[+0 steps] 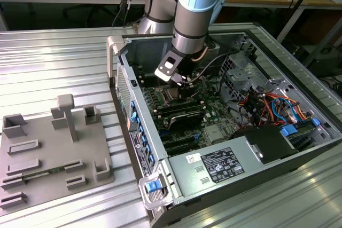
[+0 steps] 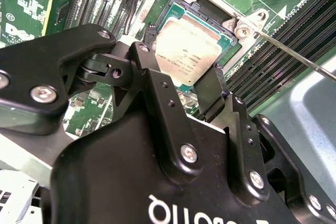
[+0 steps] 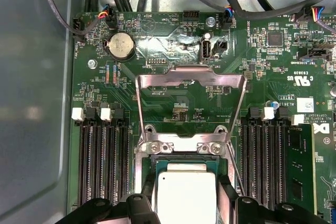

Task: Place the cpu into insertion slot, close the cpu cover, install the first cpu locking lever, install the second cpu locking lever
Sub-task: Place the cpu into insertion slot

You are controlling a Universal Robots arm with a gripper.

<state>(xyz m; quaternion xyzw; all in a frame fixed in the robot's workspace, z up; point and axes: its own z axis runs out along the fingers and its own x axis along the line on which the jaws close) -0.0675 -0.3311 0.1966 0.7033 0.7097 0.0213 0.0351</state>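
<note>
Since the cpu cover is swung open & the chip sits btwn the jaws, the step in hand reads as no. 1: placing the cpu into the insertion slot. What it calls for at this point, I'd judge: chip flat, square to the frame, no sideways drag.

Exterior view: gripper (image 1: 179, 78) is down inside the open computer case (image 1: 140, 118), its tip close over the motherboard (image 1: 211, 113). Jaw gap can't be made out from here.

Second wrist view: cpu (image 2: 191, 43) lies btwn the two fingers (image 2: 152, 74), silver top up, its green edge inside the black frame of the insertion slot (image 2: 210, 20). Jaws are narrowly spread, approx. chip-wide, w/ one pad against each of two opposite edges, so pinching the cpu as far as I can judge. Chip looks level w/ the slot & down in it or nearly so; whether it's fully seated can't be told. A thin locking lever (image 2: 296, 56) runs free, off to one side of the jaws.

First wrist view: same grip, the chip (image 3: 186, 190) held btwn the jaws. The slot's dark edge (image 3: 181, 161) is just past the fingertips. The cpu cover (image 3: 191, 77) is further out beyond them, hinge end at the slot, window frame clear of the chip, so not closed yet. The lever rod (image 3: 237, 169) runs beside one finger, unlatched. Memory slots (image 3: 102, 166) flank the jaws on both sides.
</note>
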